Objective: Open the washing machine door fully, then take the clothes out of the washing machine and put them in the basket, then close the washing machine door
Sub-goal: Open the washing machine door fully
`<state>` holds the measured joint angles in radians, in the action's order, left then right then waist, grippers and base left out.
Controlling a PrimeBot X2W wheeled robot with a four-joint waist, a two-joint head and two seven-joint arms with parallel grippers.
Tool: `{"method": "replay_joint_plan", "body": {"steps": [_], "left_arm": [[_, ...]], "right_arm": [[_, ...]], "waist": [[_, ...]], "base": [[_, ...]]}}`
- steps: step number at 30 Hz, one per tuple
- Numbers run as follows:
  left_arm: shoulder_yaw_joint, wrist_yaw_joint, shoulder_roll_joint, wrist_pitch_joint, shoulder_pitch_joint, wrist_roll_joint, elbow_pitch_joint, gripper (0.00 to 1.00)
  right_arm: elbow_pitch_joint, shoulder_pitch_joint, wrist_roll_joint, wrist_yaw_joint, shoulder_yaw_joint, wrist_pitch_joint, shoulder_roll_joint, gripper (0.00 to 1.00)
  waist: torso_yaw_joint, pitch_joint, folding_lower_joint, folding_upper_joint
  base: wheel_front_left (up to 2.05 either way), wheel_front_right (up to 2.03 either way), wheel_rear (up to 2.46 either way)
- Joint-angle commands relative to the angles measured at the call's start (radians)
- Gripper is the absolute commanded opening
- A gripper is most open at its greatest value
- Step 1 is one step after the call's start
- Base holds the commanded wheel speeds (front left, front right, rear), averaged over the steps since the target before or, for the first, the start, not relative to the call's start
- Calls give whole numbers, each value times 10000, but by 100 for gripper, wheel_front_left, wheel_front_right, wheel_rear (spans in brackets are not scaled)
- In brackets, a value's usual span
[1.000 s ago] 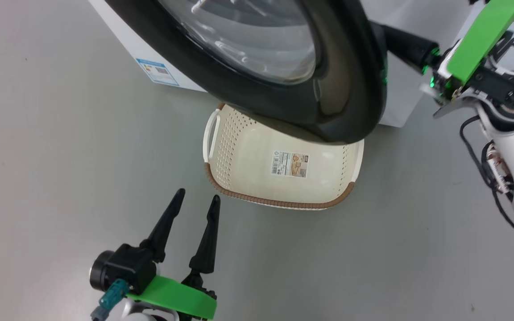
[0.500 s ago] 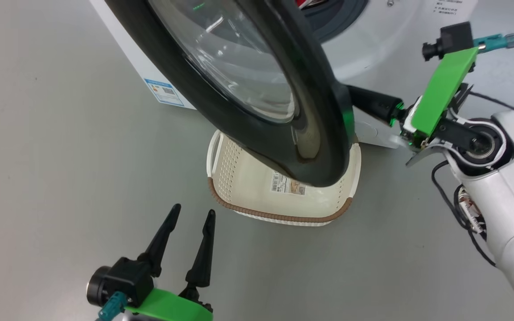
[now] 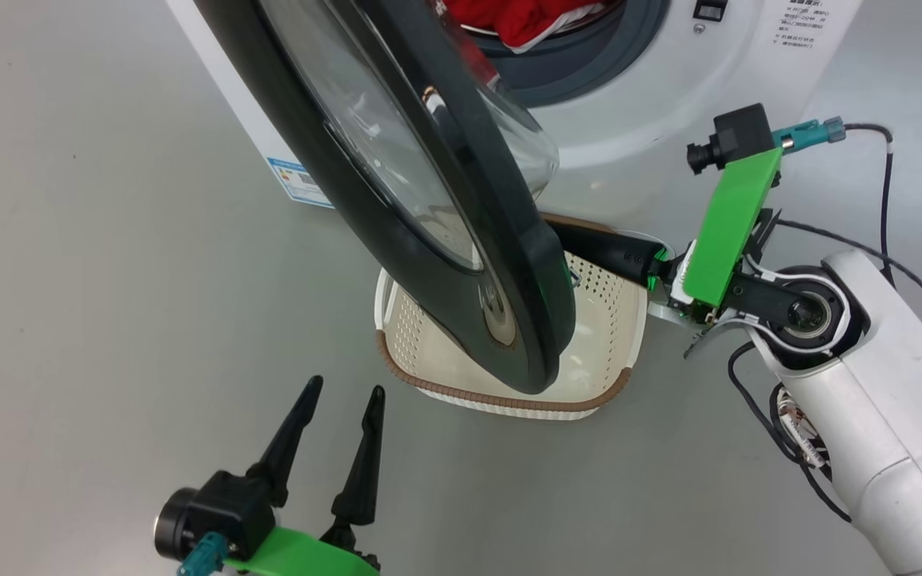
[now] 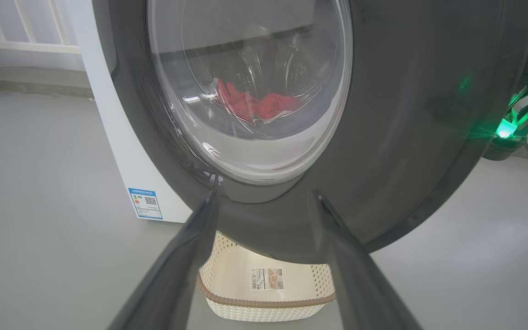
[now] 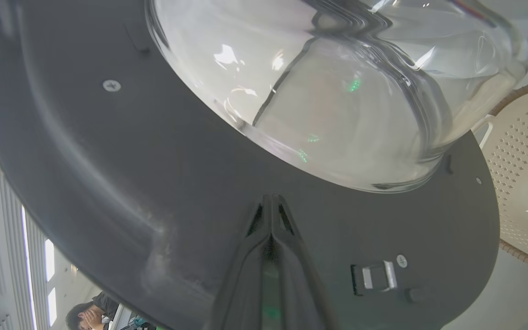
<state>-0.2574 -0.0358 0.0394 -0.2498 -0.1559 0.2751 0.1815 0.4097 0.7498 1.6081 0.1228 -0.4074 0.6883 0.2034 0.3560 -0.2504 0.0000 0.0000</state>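
Head view, step: we push the washing machine door point(image 3: 525, 304) open, right gripper point(image 5: 271, 201) closed behind it.
Left gripper point(image 3: 345, 390): spread, empty.
Next: swing door fully.

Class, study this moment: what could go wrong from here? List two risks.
1. The shut right pincer only presses the smooth inner face of the washing machine door, without gripping; it might slip off.
2. The door hangs low over the basket; swinging wider, it might catch the rim.
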Motion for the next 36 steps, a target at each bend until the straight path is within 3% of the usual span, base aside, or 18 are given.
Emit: {"method": "replay_joint_plan", "body": {"steps": [1,8,9,10,11,15,18,36], "left_arm": [[358,-9,108,-120,150,-50,-221,100],[383,-35,108,-120,195,-66,-221,100],[392,-44,108,-120,197,-72,-214,100],[405,-55,108,-120,198,-82,-201,100],[405,-55,108,-120,198,-82,-201,100],[489,-106,108,-120,199,-154,-146,100],[596,-134,108,-120,201,-218,-109,100],[1575,-463,108,-120,598,-794,50,100]], "right_arm": [[-333,-232,-114,79,-144,27,-253,0],[-310,-326,-400,79,-94,-304,-263,2],[-299,-344,-449,79,-71,-387,-239,19],[-282,-362,-476,79,-53,-449,-226,26],[-282,-362,-476,79,-53,-449,-226,26],[-281,-471,-538,79,23,-665,-145,50],[-270,-598,-594,79,73,-855,-64,98],[-593,-3036,-883,79,80,-2288,665,100]], "waist": [[4,55,0,0],[-38,157,0,0],[-52,171,0,0],[-70,187,0,0],[-70,187,0,0],[-173,270,0,0],[-295,353,0,0],[-1495,878,0,0]], "base": [[0,0,0],[0,0,0],[0,0,0],[0,0,0],[0,0,0],[0,0,0],[0,0,0],[0,0,0]]}}
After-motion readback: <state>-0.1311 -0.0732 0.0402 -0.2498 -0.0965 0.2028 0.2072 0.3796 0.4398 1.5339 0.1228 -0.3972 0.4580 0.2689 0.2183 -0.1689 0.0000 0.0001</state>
